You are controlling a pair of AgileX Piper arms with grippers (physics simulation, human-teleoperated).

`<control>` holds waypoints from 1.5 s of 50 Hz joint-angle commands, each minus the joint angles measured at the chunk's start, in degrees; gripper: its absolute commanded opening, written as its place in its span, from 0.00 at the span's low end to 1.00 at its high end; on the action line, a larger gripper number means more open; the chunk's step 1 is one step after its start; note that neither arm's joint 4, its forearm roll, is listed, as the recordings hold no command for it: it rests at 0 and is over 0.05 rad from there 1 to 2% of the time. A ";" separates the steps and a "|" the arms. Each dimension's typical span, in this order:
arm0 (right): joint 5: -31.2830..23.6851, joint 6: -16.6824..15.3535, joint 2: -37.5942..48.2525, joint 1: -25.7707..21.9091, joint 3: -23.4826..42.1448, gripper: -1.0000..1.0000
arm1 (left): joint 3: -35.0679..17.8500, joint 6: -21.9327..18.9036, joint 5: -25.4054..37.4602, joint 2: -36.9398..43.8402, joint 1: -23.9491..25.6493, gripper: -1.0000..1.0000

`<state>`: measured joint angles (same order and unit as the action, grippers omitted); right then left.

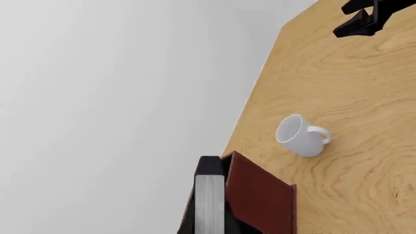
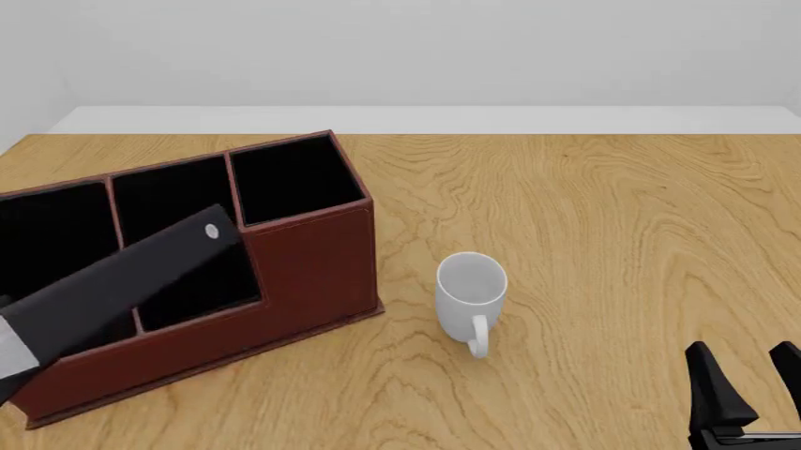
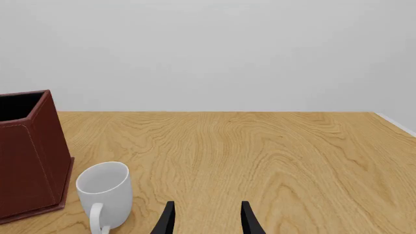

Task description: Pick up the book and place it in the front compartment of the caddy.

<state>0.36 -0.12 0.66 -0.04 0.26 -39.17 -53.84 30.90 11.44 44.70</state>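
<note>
- A wood-grain bench (image 2: 601,234) runs back to a plain pale wall.
- The book (image 2: 119,286) slants over the caddy (image 2: 313,272), its long axis running down toward the front compartment, its lower end at the picture's left edge.
- The left claw is in view, holding the book; its fingers are closed on it.
- The right claw (image 2: 751,394) stands open and empty, well apart, with the white mug (image 2: 472,295) between it and the caddy.
- The caddy's rear compartments look empty.

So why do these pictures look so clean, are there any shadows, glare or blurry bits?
Front view: even, flat light, everything sharp, only a faint shade under the mug and the caddy, no glare on the table. Left wrist view: the picture is turned sideways, the book cut off at the edge. Right wrist view: crisp throughout, right gripper plain black, without highlights.
</note>
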 commanded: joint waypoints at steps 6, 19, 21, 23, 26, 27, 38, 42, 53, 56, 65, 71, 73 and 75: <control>0.00 0.01 0.00 0.00 0.00 1.00 | -2.07 -7.99 -2.34 2.73 -3.85 0.00; 0.00 0.01 -0.02 0.01 0.00 1.00 | -8.93 -13.99 -3.82 13.45 -15.70 0.00; 0.00 0.00 0.00 0.01 0.00 1.00 | -8.16 -15.50 -6.07 13.41 -15.51 0.00; 0.00 -0.02 0.00 0.00 0.00 1.00 | -7.89 -16.22 -6.80 13.74 -15.69 0.00; 0.00 0.02 0.00 -0.02 0.00 1.00 | -6.71 -17.82 -8.83 14.07 -16.20 0.00; 0.00 0.00 -0.01 0.01 0.00 1.00 | -6.84 -17.90 -9.50 14.78 -16.81 0.00; 0.00 0.01 0.02 0.00 0.00 1.00 | -5.54 -20.35 -5.21 12.37 -11.60 0.00; 0.00 0.01 -0.01 0.00 0.00 1.00 | -9.56 -18.11 1.09 13.16 -9.84 0.00; 0.00 -0.01 0.01 0.00 0.00 1.00 | -13.30 -19.97 1.75 21.03 -18.29 0.00; 0.00 0.01 0.00 0.00 0.00 1.00 | -14.99 -19.68 1.89 22.01 -18.91 0.00; 0.00 -0.01 0.00 0.00 0.00 1.00 | -18.69 -18.37 2.58 28.67 -24.74 0.00; 0.00 0.00 0.01 0.00 0.00 1.00 | -19.16 -18.11 1.99 31.66 -26.80 0.00; 0.00 0.00 0.01 0.00 0.00 1.00 | -19.43 -18.17 2.01 31.80 -26.39 0.00; 0.00 0.00 -0.01 0.01 0.00 1.00 | -19.70 -18.24 3.00 32.61 -26.96 0.00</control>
<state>0.36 -0.12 0.66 -0.04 0.26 -56.07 -71.77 33.28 39.89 20.66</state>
